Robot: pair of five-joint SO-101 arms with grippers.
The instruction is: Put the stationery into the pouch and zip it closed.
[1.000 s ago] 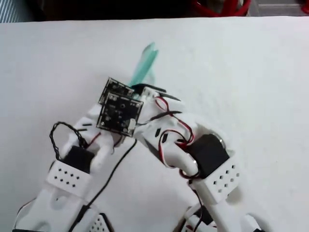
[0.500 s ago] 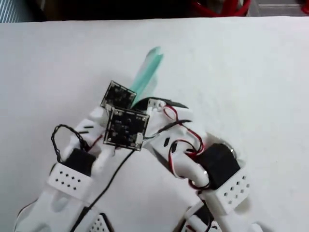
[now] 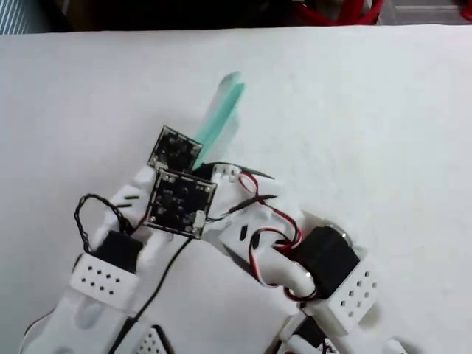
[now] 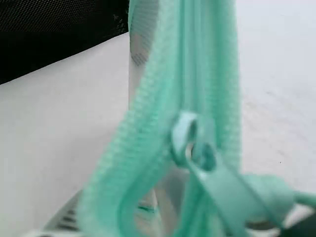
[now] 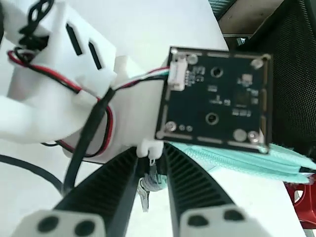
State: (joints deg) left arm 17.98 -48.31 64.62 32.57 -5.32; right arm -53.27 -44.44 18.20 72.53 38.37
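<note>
High view: the left arm (image 3: 103,262) and the right arm (image 3: 332,276) converge at the middle of the white table (image 3: 383,118), with their wrists close together. The mint-green pouch (image 3: 221,110) projects from between the two wrists toward the far edge of the table, long and narrow as seen from above. A red object (image 3: 335,11) lies beyond the far table edge. Left wrist view: the pouch (image 4: 158,103) stands directly before the camera, with its woven zipper tape running along its length. The zipper pull (image 4: 197,153) sits on the tape. Its flat tab extends away from the slider to a dark edge at the corner of the picture. A black mesh surface (image 4: 49,29) lies beyond the table. It cannot be determined whether the left gripper is open or closed. Right wrist view: the right gripper (image 5: 150,160) has black ribbed fingers (image 5: 187,182). The jaws are drawn almost together, leaving a narrow gap. A small pale-green piece is pinched in this gap and appears to be the end of the zipper pull. The pouch (image 5: 237,160) runs crosswise just past the fingertips. Immediately above it are the white wrist of the left arm and its camera board (image 5: 217,106), with red and black wires attached.
</note>
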